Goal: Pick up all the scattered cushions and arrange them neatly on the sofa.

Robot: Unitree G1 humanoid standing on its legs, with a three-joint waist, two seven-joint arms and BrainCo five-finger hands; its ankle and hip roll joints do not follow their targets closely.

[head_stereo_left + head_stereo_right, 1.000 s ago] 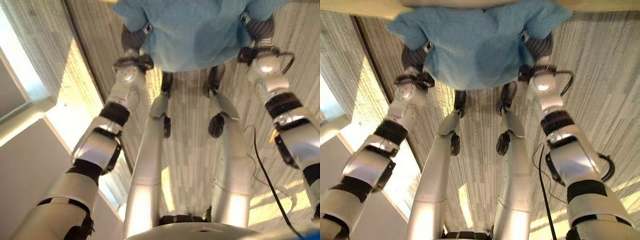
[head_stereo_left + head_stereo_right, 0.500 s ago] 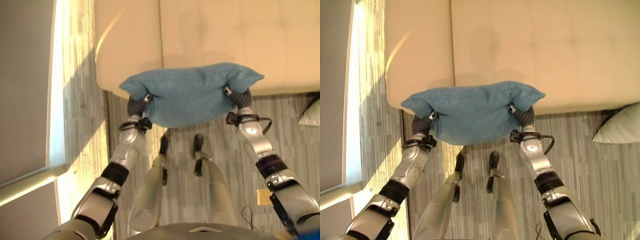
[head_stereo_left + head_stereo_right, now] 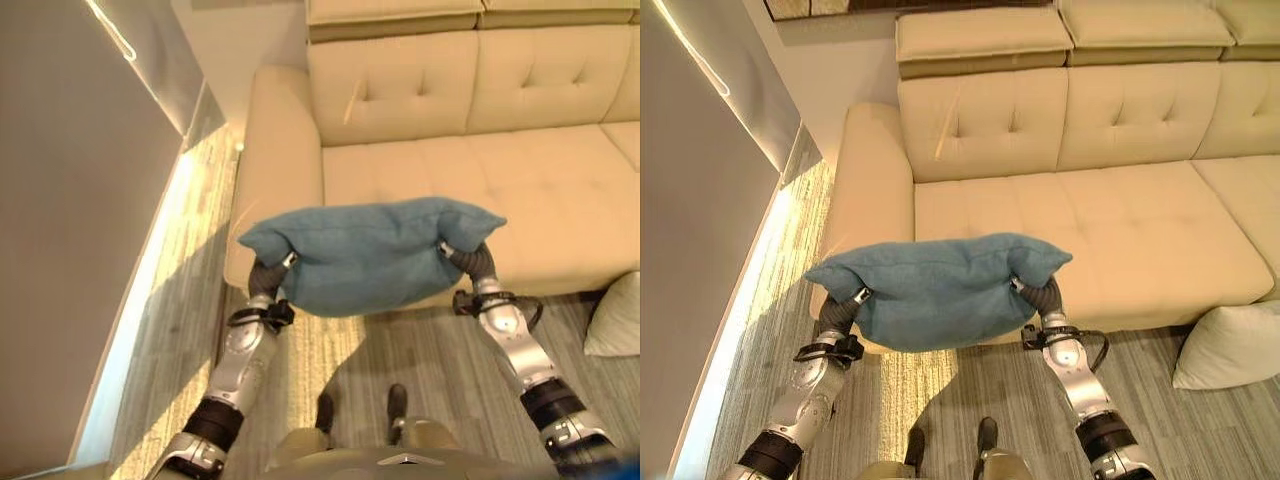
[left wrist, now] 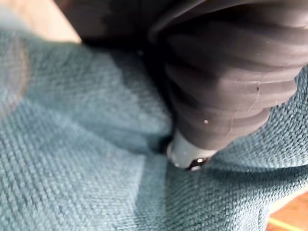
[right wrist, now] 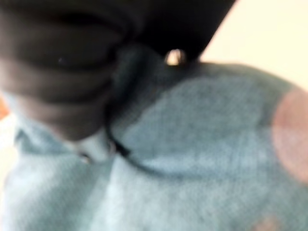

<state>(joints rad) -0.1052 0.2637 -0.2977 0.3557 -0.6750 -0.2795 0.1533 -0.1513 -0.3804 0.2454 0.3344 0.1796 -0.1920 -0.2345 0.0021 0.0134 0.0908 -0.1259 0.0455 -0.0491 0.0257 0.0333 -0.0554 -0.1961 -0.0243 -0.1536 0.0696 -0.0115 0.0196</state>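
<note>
Blue cushion [image 3: 935,290] held up before the sofa [image 3: 1090,220].
My left robot hand [image 3: 837,315] and right robot hand [image 3: 1043,297] press its ends; fingers buried, grip unclear.

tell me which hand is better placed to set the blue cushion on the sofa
Neither alone: the left hand and right hand carry opposite ends of the blue cushion before the sofa.

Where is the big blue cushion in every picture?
Left eye view: blue cushion in the middle, before the sofa.
Right eye view: centre-left, same sofa behind.
Left wrist view: blue cloth beside the dark cover.
Right wrist view: blue cloth past the cover.
Shared landmark: the sofa.
</note>
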